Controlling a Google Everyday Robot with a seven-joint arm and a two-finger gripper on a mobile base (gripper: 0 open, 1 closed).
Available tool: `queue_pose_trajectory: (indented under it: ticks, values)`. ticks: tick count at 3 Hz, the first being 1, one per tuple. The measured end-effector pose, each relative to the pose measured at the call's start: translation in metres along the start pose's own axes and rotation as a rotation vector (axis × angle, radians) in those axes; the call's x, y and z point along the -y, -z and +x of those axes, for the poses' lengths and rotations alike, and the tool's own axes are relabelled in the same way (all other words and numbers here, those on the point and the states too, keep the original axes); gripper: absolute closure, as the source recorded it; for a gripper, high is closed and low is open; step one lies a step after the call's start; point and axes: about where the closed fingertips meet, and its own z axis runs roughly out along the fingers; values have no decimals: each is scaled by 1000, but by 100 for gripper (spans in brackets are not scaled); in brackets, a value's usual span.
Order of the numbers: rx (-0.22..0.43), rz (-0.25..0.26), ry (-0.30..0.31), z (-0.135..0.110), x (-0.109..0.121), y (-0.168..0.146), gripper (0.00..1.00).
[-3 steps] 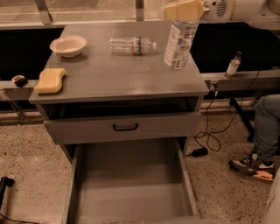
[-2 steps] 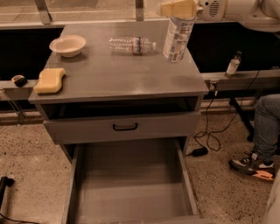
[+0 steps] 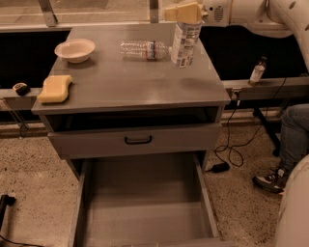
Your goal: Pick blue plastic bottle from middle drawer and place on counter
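- Camera view shows the bottle [image 3: 185, 46] upright, shifted a little left and further back over the surface [image 3: 120, 87] than a second ago, and now clear of the right edge.
- We see the gripper [image 3: 185, 18] above the far right part of the surface, its fingers [image 3: 176, 12] closed on the bottle's top.
- We cannot tell whether the base touches down or hovers just above.
- The drawer [image 3: 145, 207] below stands open and bare, so we judge the pick done; setting down and letting go remain.
- A second bottle [image 3: 144, 49] lies just to the left, and we should keep clear of it.
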Motion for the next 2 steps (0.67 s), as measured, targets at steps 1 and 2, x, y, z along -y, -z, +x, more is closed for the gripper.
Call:
queue_pose_trajectory:
  ticks: [1,2]
  values:
    - [-23,-26,-26,15,-3,-4,100]
    - [-42,-44,-44,26,-5,-4,100]
